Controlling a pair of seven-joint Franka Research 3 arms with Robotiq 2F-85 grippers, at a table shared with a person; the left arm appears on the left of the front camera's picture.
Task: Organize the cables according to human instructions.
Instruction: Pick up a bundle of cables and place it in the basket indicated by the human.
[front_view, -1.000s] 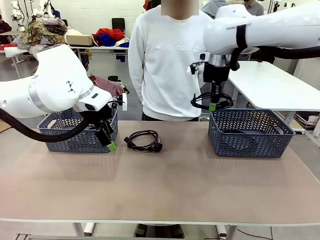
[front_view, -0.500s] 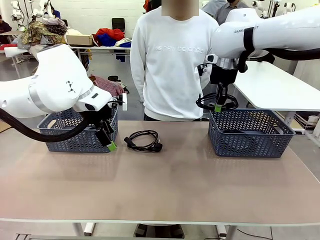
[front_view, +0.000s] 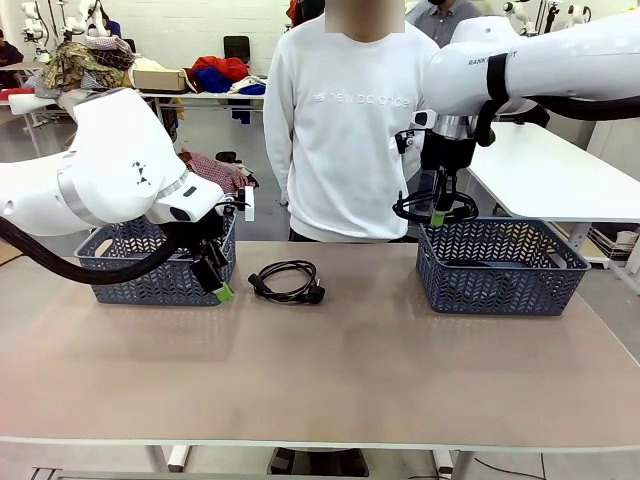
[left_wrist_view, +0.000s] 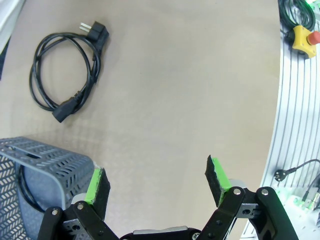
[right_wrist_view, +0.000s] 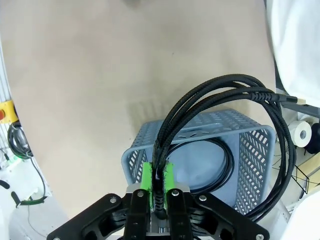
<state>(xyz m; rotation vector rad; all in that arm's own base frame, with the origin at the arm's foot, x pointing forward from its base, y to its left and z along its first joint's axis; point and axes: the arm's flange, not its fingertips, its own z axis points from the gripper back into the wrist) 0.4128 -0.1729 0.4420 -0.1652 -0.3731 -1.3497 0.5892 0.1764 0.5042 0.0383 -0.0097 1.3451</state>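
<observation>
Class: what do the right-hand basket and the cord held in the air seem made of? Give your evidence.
Basket: likely moulded plastic, matt blue-grey; even cut-out lattice walls. Cord: probably woven fabric sleeve, matt black; fine braided texture in the right wrist view.

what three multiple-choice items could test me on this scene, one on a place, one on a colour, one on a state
1. Where does the loose cable lie?
A. in a basket
B. on the table
C. in the person's hand

2. What colour are the pads of the left gripper?
A. red
B. white
C. green

3. How is the right gripper?
A. shut on a hanging cable
B. open and empty
C. shut on a basket rim

Key: 1 B, the coil lies flat on bare tabletop; 2 C, both pads show bright green in the left wrist view; 3 A, it pinches the cable's strands in the right wrist view.
</observation>
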